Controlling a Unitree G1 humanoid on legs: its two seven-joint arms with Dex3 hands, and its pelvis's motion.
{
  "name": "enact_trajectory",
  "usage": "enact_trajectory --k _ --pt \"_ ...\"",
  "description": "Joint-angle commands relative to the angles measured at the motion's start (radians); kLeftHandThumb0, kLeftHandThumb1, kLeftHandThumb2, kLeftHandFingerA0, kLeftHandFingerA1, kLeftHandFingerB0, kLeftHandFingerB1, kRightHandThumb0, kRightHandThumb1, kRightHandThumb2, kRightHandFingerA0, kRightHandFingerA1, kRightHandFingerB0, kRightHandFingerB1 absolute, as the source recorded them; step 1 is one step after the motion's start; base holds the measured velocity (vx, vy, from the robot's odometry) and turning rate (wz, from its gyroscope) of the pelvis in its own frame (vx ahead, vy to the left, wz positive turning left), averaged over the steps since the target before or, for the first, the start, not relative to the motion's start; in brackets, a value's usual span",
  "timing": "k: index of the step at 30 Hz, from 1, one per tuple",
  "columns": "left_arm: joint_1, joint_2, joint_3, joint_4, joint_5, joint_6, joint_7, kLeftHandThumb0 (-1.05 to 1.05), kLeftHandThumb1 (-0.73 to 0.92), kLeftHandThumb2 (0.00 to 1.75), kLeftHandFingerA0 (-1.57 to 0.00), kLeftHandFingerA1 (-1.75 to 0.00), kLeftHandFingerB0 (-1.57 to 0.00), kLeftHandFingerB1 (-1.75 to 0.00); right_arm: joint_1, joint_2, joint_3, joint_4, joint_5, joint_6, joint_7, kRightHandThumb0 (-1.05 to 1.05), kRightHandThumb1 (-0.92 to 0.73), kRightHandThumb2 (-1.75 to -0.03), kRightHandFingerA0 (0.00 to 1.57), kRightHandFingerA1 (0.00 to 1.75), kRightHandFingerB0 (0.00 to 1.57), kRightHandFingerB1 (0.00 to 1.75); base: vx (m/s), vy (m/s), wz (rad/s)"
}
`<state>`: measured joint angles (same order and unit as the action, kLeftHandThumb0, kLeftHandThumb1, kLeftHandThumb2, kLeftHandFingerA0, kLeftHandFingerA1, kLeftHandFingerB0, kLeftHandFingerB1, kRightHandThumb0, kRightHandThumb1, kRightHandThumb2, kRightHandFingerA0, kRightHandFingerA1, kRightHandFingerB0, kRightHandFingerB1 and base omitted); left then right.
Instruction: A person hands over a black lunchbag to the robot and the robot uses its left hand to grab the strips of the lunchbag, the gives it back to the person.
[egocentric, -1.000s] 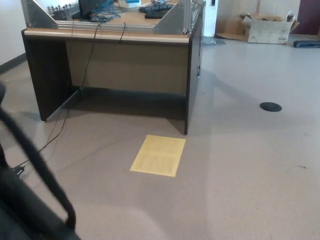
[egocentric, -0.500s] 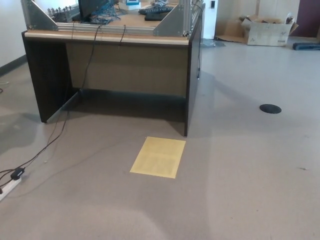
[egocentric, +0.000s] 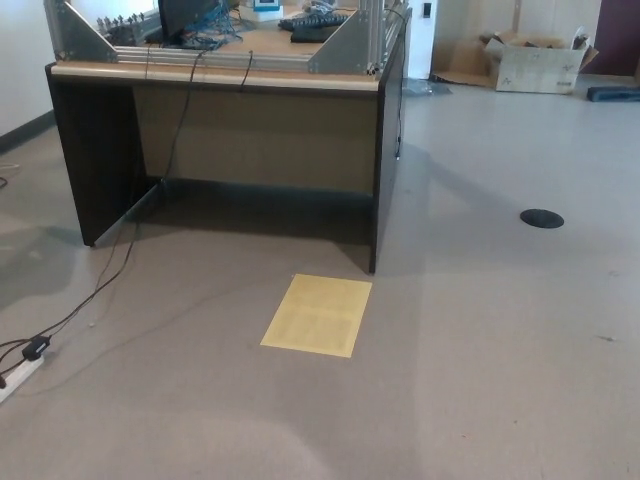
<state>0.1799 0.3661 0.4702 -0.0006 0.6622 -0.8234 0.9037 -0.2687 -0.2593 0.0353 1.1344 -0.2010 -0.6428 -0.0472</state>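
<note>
- Head view showed neither robot hand, so I could not tell how the fingers stood or whether they held anything.
- No black lunchbag or person was in frame; its whereabouts were unknown.
- Desk (egocentric: 220, 120) stood ahead, a yellow sheet (egocentric: 317, 314) on the floor before it, cable (egocentric: 90, 290) trailing from its left, presumably for power.
</note>
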Motion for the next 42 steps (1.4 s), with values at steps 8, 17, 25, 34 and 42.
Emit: enact_trajectory --k 8,17,25,34,42 --pt "-0.158 0.045 0.003 -0.033 0.002 0.051 -0.052 0.01 0.42 0.64 -1.01 -1.75 -0.88 -1.71 0.007 -0.009 -0.002 0.001 -0.002 -0.002 -0.012 -0.71 -0.82 -0.65 0.45 0.44 0.41 0.38 0.00 0.000 0.00" --pt "-0.662 0.204 -0.116 0.123 0.062 0.158 -0.111 -0.20 0.41 0.84 -1.24 -1.41 -1.03 -1.30 0.013 -0.007 -0.004 0.000 -0.003 -0.009 -0.025 -0.72 -0.81 -0.64 0.45 0.45 0.41 0.39 0.00 0.000 0.00" --pt "-1.034 0.201 -0.282 0.293 0.130 0.159 -0.107 -0.12 0.57 0.57 -0.88 -1.75 -0.64 -1.75 -0.002 -0.005 -0.018 -0.005 0.015 -0.005 -0.015 -0.75 -0.81 -0.64 0.44 0.44 0.42 0.39 0.00 0.000 0.00" --pt "-1.392 0.094 -0.478 0.584 0.170 0.183 -0.091 -0.16 0.60 0.56 -0.86 -1.75 -0.63 -1.75 -0.004 -0.008 -0.008 -0.021 0.000 0.006 -0.030 -0.74 -0.82 -0.65 0.45 0.44 0.43 0.39 0.00 0.000 0.00" --pt "-1.626 -0.060 -0.654 0.836 0.228 0.306 -0.066 -0.26 0.57 0.56 -0.87 -1.75 -0.65 -1.71 -0.032 -0.003 -0.014 -0.015 0.007 0.011 -0.025 -0.77 -0.81 -0.65 0.45 0.43 0.42 0.39 0.00 0.000 0.00"
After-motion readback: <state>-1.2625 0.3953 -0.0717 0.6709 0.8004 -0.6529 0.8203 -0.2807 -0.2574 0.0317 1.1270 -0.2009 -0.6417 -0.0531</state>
